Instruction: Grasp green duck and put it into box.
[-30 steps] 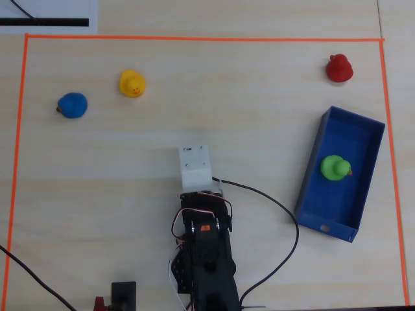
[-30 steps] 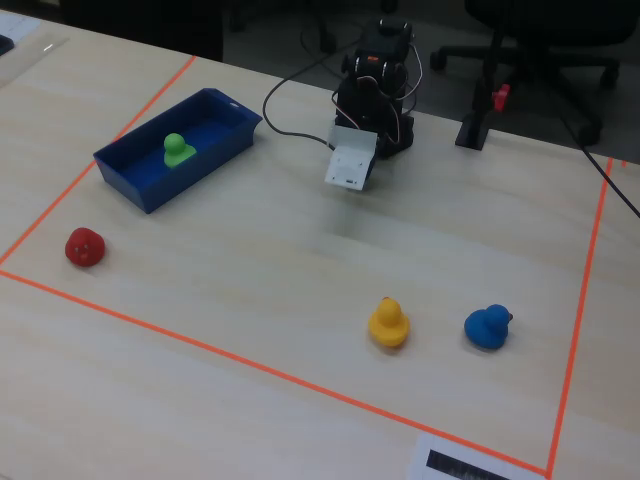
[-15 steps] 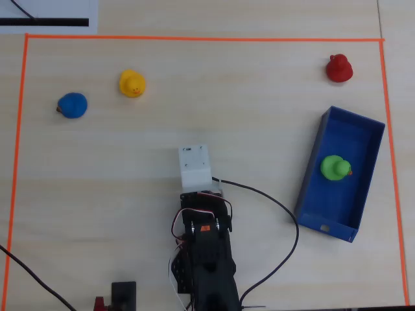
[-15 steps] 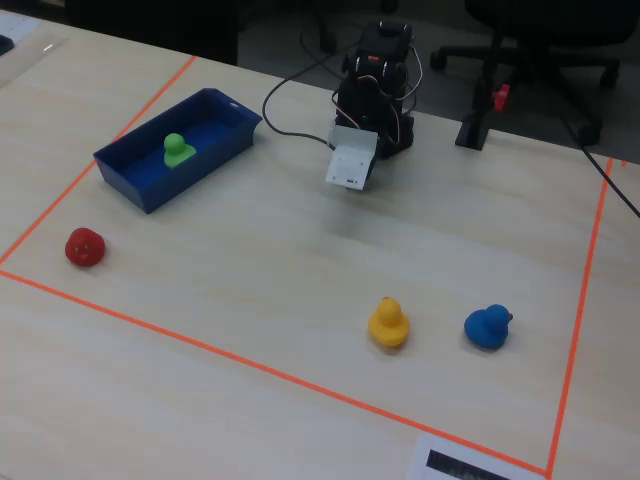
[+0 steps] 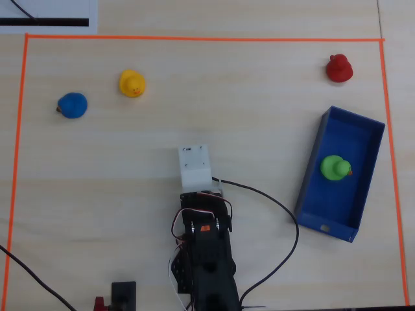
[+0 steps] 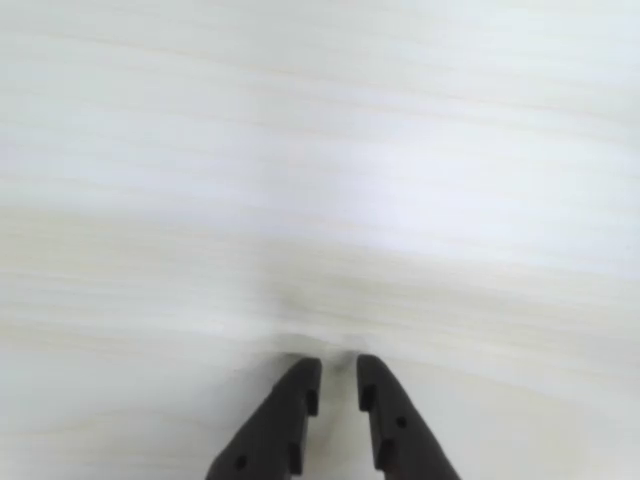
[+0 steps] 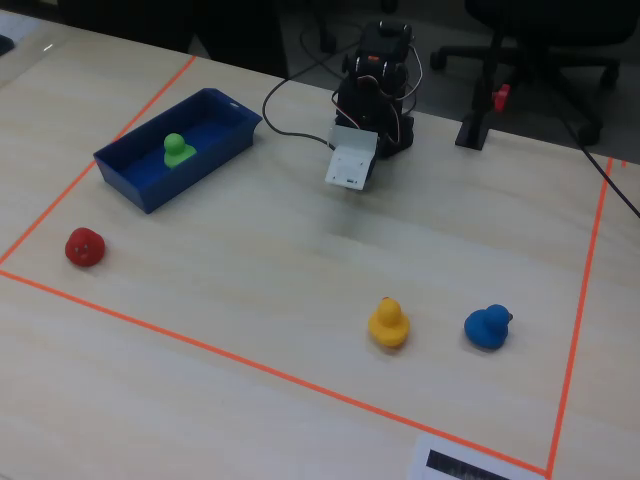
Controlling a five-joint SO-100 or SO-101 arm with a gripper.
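Sitting upright on the floor of the long rectangular blue plastic box (image 5: 310,194), the small bright green rubber duck (image 5: 335,168) rests about midway along the tray, clear of its low walls in the overhead view, so by the look of things the placing is done. The black two-finger pincer (image 6: 339,372) is well apart from it, drawn in near the arm's base over bare pale wood-grain table (image 5: 246,116); in the wrist view its fingertips stand nearly together with only a thin slit between them and nothing held. Judged by its look, the duck would be light, hollow and springy, yielding under a squeeze, with a smooth skin that could slide out of a hard pinch. The best hold would likely be across the round body just below the head, where the flanks are widest, not on the small head or the tiny orange beak. A yellow rubber duck (image 5: 132,83) and a blue rubber duck (image 5: 72,105) sit near each other on the far side of the table from the box, and a red rubber duck (image 5: 339,68) sits near the box's end, all inside the orange tape border (image 5: 194,38).
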